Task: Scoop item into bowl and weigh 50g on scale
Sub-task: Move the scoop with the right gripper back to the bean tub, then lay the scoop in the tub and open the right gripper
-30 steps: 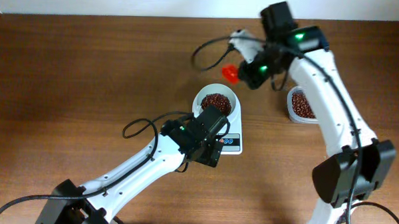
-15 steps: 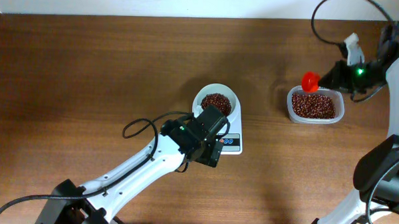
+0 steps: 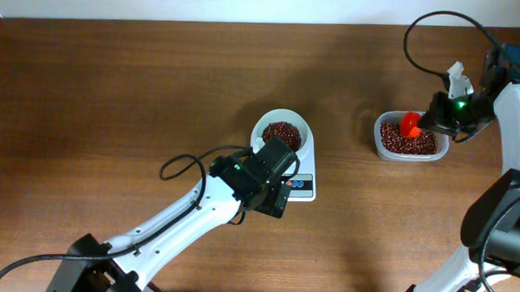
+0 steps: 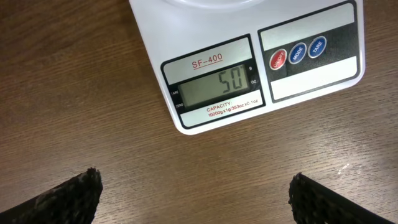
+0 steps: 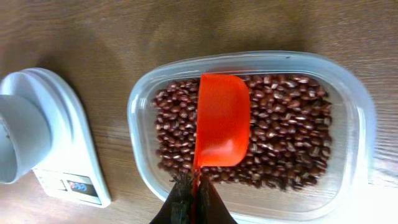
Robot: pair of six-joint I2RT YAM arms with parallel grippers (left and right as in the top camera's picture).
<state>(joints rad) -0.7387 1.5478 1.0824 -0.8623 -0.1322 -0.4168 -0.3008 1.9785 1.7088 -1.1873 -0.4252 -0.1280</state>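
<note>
The white bowl point(image 3: 284, 129) holds dark red-brown beans point(image 3: 281, 133) and stands on the white scale point(image 3: 298, 184). In the left wrist view the scale's display point(image 4: 214, 88) reads 50. My left gripper point(image 4: 196, 193) is open and empty, hovering over bare table just in front of the scale. My right gripper point(image 5: 194, 202) is shut on the handle of a red scoop point(image 5: 221, 121), which is empty and held over the beans point(image 5: 280, 137) in the clear plastic container point(image 3: 409, 137). The bowl also shows at the left edge of the right wrist view point(image 5: 22, 134).
The wooden table point(image 3: 114, 98) stretches wide to the left and behind the scale. The left arm point(image 3: 179, 221) lies diagonally across the front left. The right arm point(image 3: 513, 111) reaches in along the right edge. A black cable loops above the container.
The right arm swung the red scoop from above the bowl away to the right, then lowered it over the beans in the clear container. The left arm has not moved.
</note>
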